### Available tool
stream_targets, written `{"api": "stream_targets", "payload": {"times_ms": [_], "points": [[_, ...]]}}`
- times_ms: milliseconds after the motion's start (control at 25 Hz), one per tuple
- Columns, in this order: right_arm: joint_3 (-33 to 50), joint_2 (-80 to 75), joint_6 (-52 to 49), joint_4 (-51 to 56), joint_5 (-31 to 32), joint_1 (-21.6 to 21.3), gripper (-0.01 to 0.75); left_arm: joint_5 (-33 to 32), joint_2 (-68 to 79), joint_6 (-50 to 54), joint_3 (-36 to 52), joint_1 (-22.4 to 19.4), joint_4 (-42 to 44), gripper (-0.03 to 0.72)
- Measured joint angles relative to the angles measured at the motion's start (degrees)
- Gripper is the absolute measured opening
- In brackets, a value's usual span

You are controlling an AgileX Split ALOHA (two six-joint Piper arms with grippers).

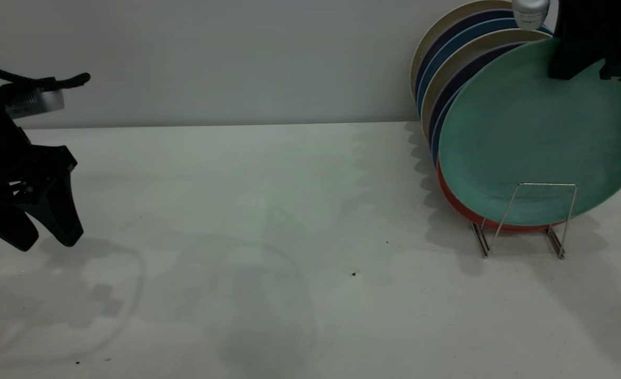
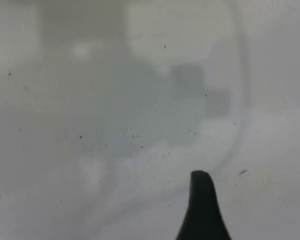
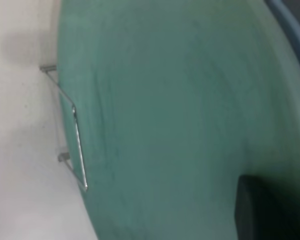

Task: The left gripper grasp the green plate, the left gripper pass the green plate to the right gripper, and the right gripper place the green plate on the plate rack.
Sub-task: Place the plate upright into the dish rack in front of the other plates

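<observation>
The green plate (image 1: 531, 137) is held on edge in the plate rack (image 1: 547, 185), still just above its base, behind its front wire loop and leaning on the other plates. My right gripper (image 1: 592, 71) is at the plate's top rim and is shut on it. In the right wrist view one black finger (image 3: 260, 210) lies against the plate's face (image 3: 180, 115), with the rack wire (image 3: 77, 145) at its edge. My left gripper (image 1: 47, 243) hangs open and empty just above the table at the far left. One of its fingertips (image 2: 202, 210) shows over bare table in the left wrist view.
Behind the green plate stand a salmon-pink plate (image 1: 450, 202) and several cream and blue plates (image 1: 444, 63), close to the back wall. The white table (image 1: 268, 237) spreads between the two arms.
</observation>
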State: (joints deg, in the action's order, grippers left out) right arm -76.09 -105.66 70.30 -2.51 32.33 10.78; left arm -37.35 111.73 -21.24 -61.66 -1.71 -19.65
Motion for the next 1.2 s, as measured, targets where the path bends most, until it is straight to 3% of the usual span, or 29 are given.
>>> {"api": "stream_targets", "payload": {"times_ms": [360, 760, 1200], "points": [[0.0, -0.5, -3.6, 0.0, 0.0, 0.0, 0.328, 0.0, 0.0, 0.0, 0.0, 0.0, -0.1, 0.568], [-0.1, -0.4, -10.4, -0.2, 5.5, 0.0, 0.381, 0.0, 0.0, 0.0, 0.0, 0.0, -0.1, 0.568], [-0.1, 1.3, -18.5, 1.3, 7.8, 0.0, 0.571, 0.9, 0.0, -0.1, 0.0, 0.0, -0.1, 0.568]]}}
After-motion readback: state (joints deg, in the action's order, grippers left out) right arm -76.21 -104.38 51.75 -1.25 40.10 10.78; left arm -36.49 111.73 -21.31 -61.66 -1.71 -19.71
